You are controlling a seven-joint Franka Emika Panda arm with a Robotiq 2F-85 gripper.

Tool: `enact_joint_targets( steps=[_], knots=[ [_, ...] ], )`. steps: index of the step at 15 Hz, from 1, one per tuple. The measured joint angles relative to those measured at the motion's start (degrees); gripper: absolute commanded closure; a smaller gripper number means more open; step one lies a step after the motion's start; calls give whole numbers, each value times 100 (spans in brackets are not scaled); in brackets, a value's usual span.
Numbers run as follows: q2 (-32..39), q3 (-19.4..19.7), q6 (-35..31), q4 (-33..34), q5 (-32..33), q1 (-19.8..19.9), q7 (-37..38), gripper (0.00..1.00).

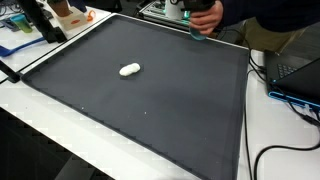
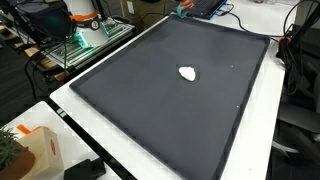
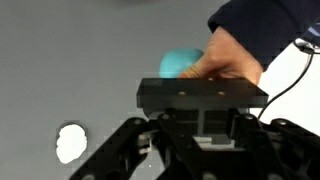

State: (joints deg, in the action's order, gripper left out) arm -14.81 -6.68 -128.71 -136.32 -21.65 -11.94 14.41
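In the wrist view my gripper (image 3: pixel 203 95) rises from the bottom edge, its dark fingers half open, most likely with something held between them. It hangs high over a dark grey mat (image 3: pixel 60 60) and does not show in either exterior view. A small white lump (image 3: pixel 70 143) lies on the mat to its lower left, also visible as the white lump (image 1: pixel 130 69) and the white lump (image 2: pixel 187 73). Beyond the fingertips a person's hand (image 3: pixel 225 55) grips a teal object (image 3: pixel 180 62) at the mat's far edge; the same hand (image 1: pixel 205 15) and teal object (image 1: pixel 197 31) appear in an exterior view.
The mat (image 1: pixel 150 110) covers most of a white table (image 1: pixel 40 120). A laptop (image 1: pixel 297 72) and black cables (image 1: pixel 275 150) lie beside it. A cluttered equipment rack (image 2: pixel 85 35) stands off one edge, and an orange-and-white box (image 2: pixel 35 150) sits near a corner.
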Motion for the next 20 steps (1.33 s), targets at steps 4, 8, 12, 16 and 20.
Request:
enact_joint_targets(
  steps=[4, 8, 12, 16, 20],
  knots=[
    [-6, 0, 0, -1, -23, 14, 0, 53],
    [-30, 0, 0, -2, -36, 18, 0, 53],
    [-39, 0, 0, -5, -37, 18, 0, 53],
    [-44, 0, 0, -7, -37, 18, 0, 78],
    [-56, -11, -54, 12, 321, 92, -130, 78]
  ],
)
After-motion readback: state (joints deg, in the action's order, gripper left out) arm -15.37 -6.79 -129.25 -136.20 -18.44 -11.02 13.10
